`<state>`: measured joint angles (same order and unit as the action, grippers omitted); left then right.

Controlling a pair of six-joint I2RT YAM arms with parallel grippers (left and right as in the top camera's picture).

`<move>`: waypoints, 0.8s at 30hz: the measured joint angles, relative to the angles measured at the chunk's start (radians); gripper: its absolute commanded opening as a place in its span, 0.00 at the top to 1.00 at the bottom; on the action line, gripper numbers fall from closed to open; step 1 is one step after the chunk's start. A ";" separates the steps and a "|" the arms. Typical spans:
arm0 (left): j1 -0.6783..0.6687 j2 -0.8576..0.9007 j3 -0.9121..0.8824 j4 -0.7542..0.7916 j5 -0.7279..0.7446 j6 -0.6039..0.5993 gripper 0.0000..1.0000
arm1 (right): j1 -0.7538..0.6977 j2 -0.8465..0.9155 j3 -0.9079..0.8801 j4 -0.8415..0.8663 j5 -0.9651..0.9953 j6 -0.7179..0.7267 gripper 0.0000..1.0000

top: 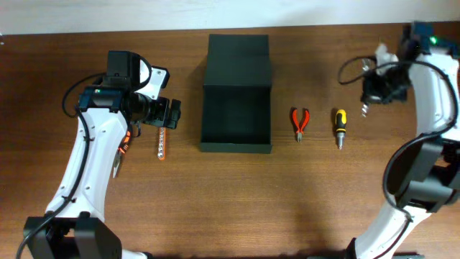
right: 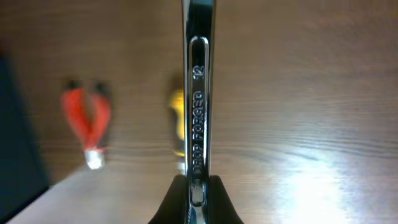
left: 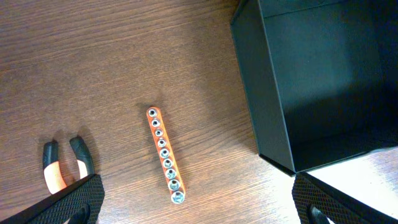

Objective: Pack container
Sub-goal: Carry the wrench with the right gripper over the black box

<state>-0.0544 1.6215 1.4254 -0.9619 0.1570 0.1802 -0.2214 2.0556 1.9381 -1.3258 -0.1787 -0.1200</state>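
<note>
The open dark container sits at upper centre of the overhead view on the wooden desk, its flap lid folded back toward the top edge. Just left of it hangs the left gripper, fingers spread wide over an orange socket rail. Orange-handled pliers lie at lower left of its wrist view. At upper right, the right gripper pinches a chrome spanner stamped DROP FORGED 12. Red pliers and a yellow-black screwdriver lie right of the container.
</note>
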 measured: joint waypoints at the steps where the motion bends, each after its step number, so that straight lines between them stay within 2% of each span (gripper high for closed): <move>1: 0.000 0.000 0.000 0.000 0.000 0.000 0.01 | 0.026 -0.002 0.031 -0.022 -0.002 0.001 0.96; 6: 0.000 0.000 0.000 0.000 0.000 0.000 0.01 | 0.209 -0.014 0.182 -0.096 -0.008 0.003 0.96; 11: 0.000 0.000 0.000 0.000 0.000 0.000 0.01 | 0.402 -0.032 0.230 -0.050 -0.009 -0.052 0.96; 19: 0.000 0.000 0.000 0.000 0.000 0.000 0.01 | 0.664 -0.030 0.231 0.101 -0.012 -0.385 0.96; 24: 0.000 0.000 0.000 0.000 0.000 0.000 0.01 | 0.716 -0.003 0.231 0.143 -0.012 -0.564 0.96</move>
<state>-0.0544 1.6215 1.4254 -0.9615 0.1570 0.1802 0.4946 2.0525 2.1693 -1.1828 -0.1909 -0.6838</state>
